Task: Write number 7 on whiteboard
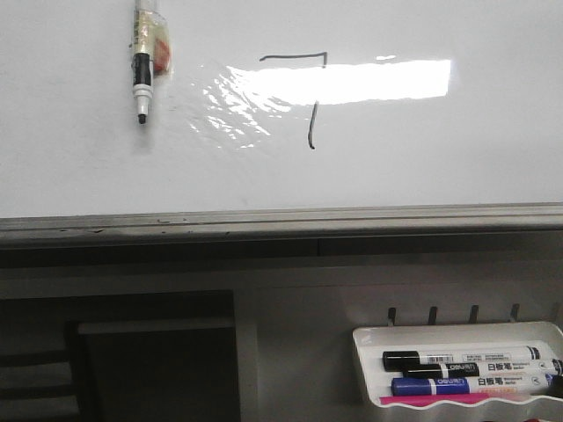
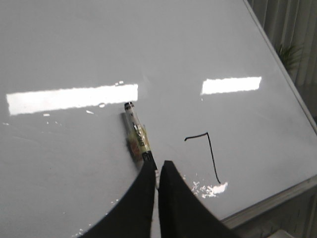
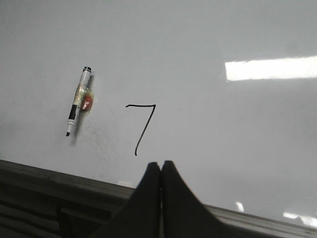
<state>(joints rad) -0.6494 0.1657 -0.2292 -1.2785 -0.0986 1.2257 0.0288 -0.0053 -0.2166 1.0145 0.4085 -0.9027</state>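
The whiteboard (image 1: 422, 158) has a smooth, glossy white face that mirrors a bright bar of light, with crinkled sheen beside the glare. Its bottom frame (image 1: 281, 220) looks like dull grey metal, scuffed in places. The number 7 (image 1: 303, 92) is thin, matt black ink. A marker (image 1: 143, 61) on the board has a white plastic barrel wrapped in shiny clear tape. The marker tray (image 1: 457, 400) is smooth white plastic. Gripper fingers (image 3: 171, 198) in the right wrist view appear matt black.
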